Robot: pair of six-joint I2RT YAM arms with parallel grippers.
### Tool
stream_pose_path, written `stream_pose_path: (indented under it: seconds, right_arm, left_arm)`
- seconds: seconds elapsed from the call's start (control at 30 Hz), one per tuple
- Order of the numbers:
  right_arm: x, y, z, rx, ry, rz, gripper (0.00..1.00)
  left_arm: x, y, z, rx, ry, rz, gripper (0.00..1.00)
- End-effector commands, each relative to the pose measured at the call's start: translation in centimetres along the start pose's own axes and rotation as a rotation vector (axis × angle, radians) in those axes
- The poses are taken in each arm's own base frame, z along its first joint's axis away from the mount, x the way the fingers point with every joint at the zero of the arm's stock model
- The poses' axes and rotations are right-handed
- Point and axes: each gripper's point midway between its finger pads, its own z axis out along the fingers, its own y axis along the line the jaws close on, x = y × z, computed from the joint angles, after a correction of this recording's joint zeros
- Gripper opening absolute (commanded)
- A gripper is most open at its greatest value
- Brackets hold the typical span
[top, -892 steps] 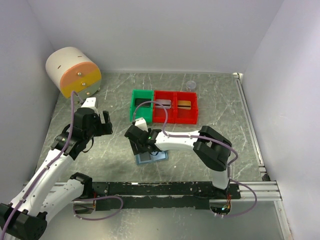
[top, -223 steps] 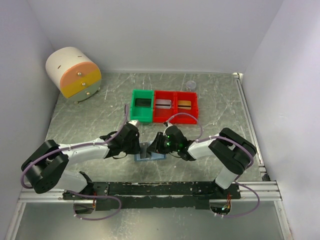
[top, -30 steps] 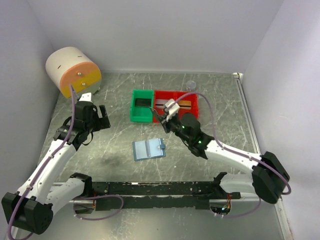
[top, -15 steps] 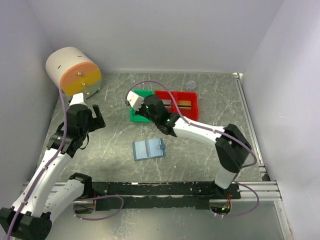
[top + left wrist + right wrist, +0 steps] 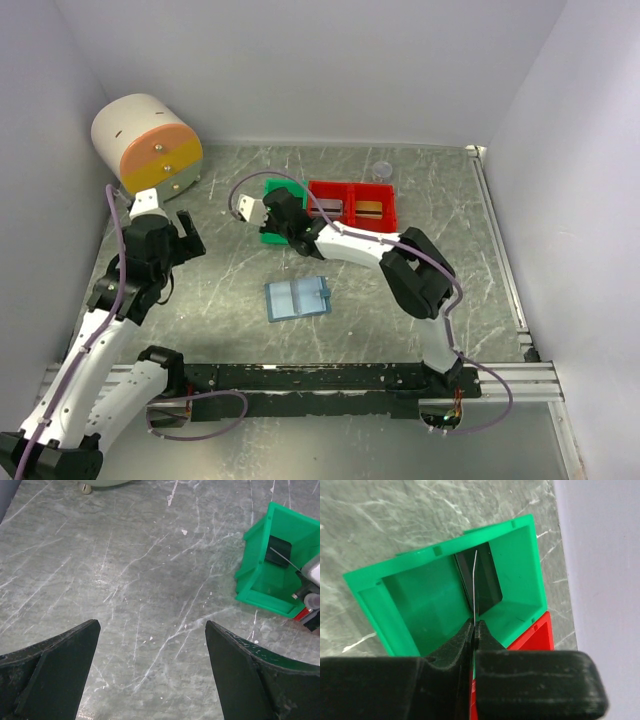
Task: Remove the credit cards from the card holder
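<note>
The card holder (image 5: 298, 298) lies open and flat on the table, blue-grey, near the middle. My right gripper (image 5: 474, 626) is shut on a thin credit card (image 5: 475, 582) seen edge-on, hanging over the green bin (image 5: 427, 597). A dark card (image 5: 491, 582) rests inside that bin. In the top view the right gripper (image 5: 282, 214) sits over the green bin (image 5: 272, 237). A silvery card (image 5: 329, 207) and a gold card (image 5: 370, 208) lie in the red bins. My left gripper (image 5: 151, 625) is open above bare table, far left of the holder (image 5: 178, 235).
Two red bins (image 5: 352, 236) stand joined to the right of the green one. A round white and orange drawer unit (image 5: 147, 143) sits at the back left. A small clear cup (image 5: 381, 171) stands behind the bins. Side walls close in the table.
The right arm has swung left from the red bins to above the green bin, still shut. The left arm has drawn back a little to the left.
</note>
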Motion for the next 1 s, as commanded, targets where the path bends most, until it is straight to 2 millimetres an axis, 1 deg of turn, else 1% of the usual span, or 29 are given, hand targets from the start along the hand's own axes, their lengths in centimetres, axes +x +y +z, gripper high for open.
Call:
stream_pose_path:
  seconds: [0.0, 0.13, 0.2, 0.4, 0.6, 0.77, 0.9, 0.97]
  right_arm:
    - [0.8, -1.4, 1.3, 0.028, 0.033, -0.041, 0.00]
    - [1.9, -1.3, 2.4, 0.026, 0.061, -0.056, 0.00]
    - [2.3, -1.7, 2.9, 0.042, 0.072, -0.064, 0.00]
    - [2.8, -2.0, 4.3, 0.071, 0.096, -0.101, 0.00]
    - [3.0, -1.8, 4.9, 0.067, 0.085, -0.140, 0.00]
    - [3.3, -2.3, 5.4, 0.086, 0.089, -0.151, 0.00]
    - [3.7, -2.6, 6.2, 0.085, 0.087, -0.161, 0.00]
    - [4.0, -2.4, 6.5, 0.080, 0.092, -0.172, 0.00]
  left_arm:
    - [-0.4, -0.1, 0.2, -0.004, -0.006, -0.004, 0.99]
    - [-0.3, -0.2, 0.3, 0.002, 0.001, 0.001, 0.99]
    - [-0.3, -0.3, 0.3, 0.009, -0.001, 0.002, 0.99]
    - [-0.3, -0.5, 0.3, 0.025, -0.007, 0.004, 0.99]
    - [-0.4, -0.5, 0.3, 0.023, -0.003, 0.007, 0.99]
    - [-0.6, -0.6, 0.1, 0.036, -0.009, 0.010, 0.99]
    - [-0.7, -1.1, -0.2, 0.075, -0.023, 0.014, 0.99]
    - [-0.8, -1.3, -0.3, 0.091, -0.028, 0.016, 0.99]
